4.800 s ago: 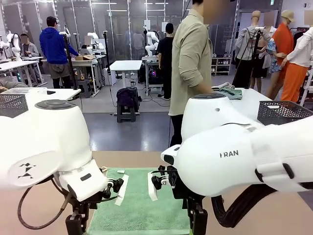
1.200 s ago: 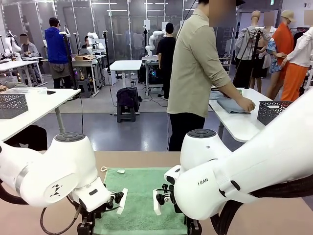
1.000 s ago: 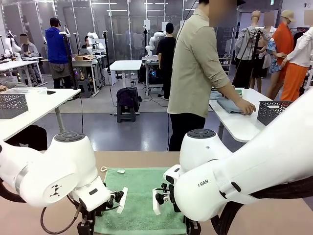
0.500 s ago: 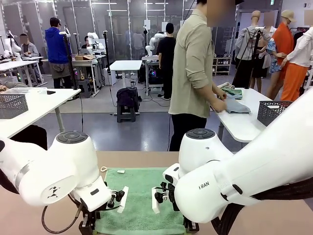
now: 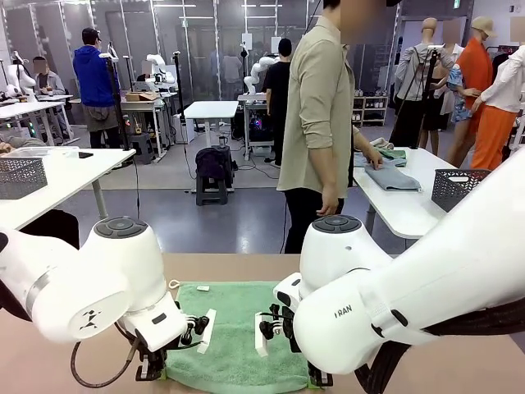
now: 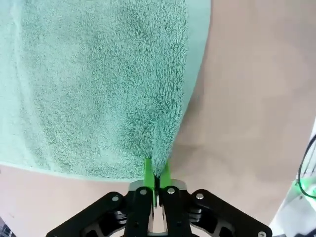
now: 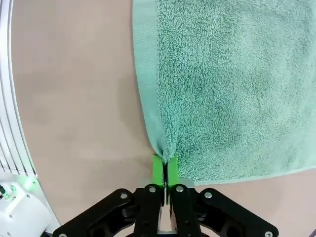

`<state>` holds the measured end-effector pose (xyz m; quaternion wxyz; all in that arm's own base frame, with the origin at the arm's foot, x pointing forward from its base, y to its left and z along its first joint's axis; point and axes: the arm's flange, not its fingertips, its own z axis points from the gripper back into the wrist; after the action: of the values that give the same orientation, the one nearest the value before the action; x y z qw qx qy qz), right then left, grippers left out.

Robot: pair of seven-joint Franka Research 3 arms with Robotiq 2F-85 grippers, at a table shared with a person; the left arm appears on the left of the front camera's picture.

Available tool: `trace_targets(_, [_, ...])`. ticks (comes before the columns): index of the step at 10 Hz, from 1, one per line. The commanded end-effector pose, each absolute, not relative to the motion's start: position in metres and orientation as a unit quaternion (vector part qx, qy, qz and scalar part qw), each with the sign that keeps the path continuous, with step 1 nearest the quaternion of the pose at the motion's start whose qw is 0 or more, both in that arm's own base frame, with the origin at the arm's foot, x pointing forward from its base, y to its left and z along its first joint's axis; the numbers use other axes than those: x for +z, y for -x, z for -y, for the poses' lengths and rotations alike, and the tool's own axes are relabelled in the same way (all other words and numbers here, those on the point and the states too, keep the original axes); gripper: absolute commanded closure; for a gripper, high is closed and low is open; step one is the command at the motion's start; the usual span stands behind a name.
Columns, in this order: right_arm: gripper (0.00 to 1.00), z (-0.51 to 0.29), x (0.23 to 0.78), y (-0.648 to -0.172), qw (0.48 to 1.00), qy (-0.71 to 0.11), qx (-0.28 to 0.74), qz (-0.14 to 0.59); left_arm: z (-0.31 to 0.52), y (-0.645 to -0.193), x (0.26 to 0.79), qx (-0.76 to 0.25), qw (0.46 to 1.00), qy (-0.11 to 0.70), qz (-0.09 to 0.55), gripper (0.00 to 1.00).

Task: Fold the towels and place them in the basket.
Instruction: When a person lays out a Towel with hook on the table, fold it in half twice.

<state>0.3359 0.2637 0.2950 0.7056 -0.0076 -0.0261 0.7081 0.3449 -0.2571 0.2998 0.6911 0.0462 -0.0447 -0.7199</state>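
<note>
My left jaws and right jaws each pinch a corner of the green towel (image 6: 98, 84); from the front both grips are mostly hidden.

- Towel (image 5: 238, 328) on the near table: sea green all over, plain, looped terry pile, with a paler, smoother green band along the hem.
- Near table top (image 5: 230, 267): flat pinkish tan, unpatterned.
- Left gripper (image 6: 155, 167): black body, bright green pads.
- Right gripper (image 7: 164, 165): same black, same bright green pads.
- Left arm (image 5: 82, 279) and right arm (image 5: 426, 279): glossy white, small dark markings.
- Basket (image 5: 463, 187) on the far table: dark charcoal, lattice of small holes.
- Folded towel (image 5: 394, 176) beside it: plain grey-blue.
- Far table (image 5: 410, 212): white.
- Mesh basket (image 5: 20, 176) at picture left: grey, fine grid.
- Person's shirt (image 5: 316, 107): plain khaki-olive.
</note>
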Motion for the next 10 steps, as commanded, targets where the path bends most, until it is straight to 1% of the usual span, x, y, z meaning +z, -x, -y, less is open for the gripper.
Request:
trace_targets(1, [1.00,-0.260,0.282,-0.327,0.711,0.023,0.702,0.018,0.209,-0.286,0.283,-0.717,0.692,-0.063,0.061,1.00])
trace_targets(2, [1.00,-0.260,0.284,-0.327,0.712,0.023,0.702,0.014,0.208,-0.286,0.284,-0.717,0.691,-0.054,0.068,1.00])
trace_targets(3, [1.00,-0.264,0.295,-0.336,0.705,0.009,0.708,0.026,0.257,-0.345,0.300,-0.720,0.691,-0.047,0.045,1.00])
trace_targets(7, [1.00,-0.264,0.295,-0.336,0.705,0.009,0.708,0.026,0.257,-0.345,0.300,-0.720,0.691,-0.047,0.045,1.00])
trace_targets(8, [0.96,-0.264,0.296,-0.336,0.705,0.010,0.709,0.026,0.257,-0.346,0.300,-0.720,0.691,-0.047,0.047,0.96])
trace_targets(10, [0.96,-0.261,0.311,-0.337,0.707,0.009,0.707,0.030,0.251,-0.350,0.320,-0.704,0.707,-0.054,0.043,0.96])
